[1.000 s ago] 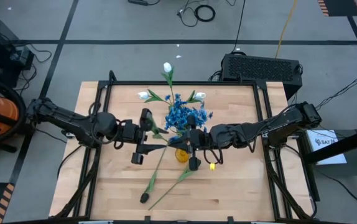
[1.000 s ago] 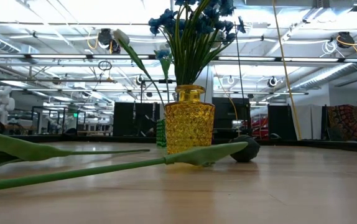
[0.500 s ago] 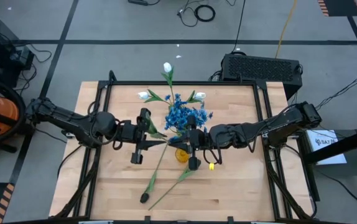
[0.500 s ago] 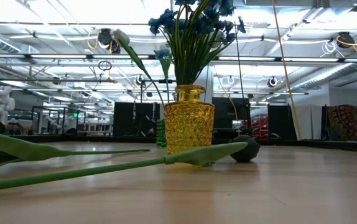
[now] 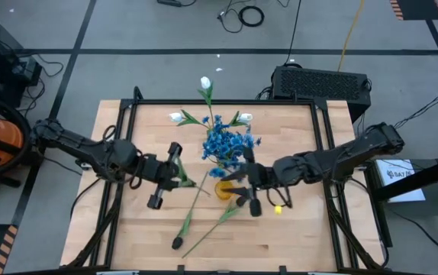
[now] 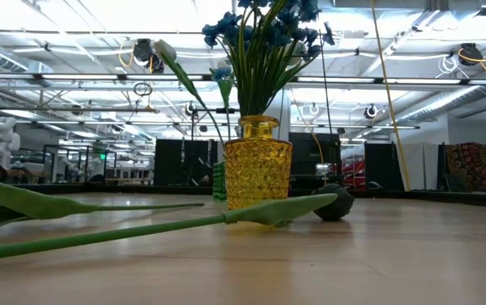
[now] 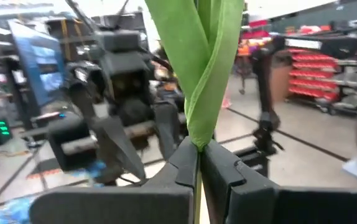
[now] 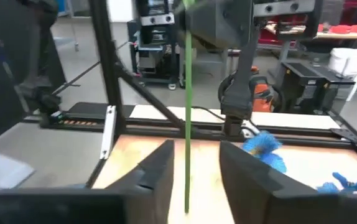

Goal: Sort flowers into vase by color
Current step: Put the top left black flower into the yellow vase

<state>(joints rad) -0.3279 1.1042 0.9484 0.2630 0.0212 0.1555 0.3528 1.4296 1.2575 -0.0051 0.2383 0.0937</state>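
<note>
Leaves (image 7: 198, 68) above the clamped left end effector (image 7: 199, 163) hide its flower head.

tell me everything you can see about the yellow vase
The yellow vase looks like translucent amber glass with a knobbly, studded body, a narrower neck and a flared lip. It stands upright near the middle of the wooden table, holding a bunch of green stems topped with blue flowers. A loose stem's leaf lies across its base in the low view; whether they touch is unclear. Neither gripper is on it.
</note>
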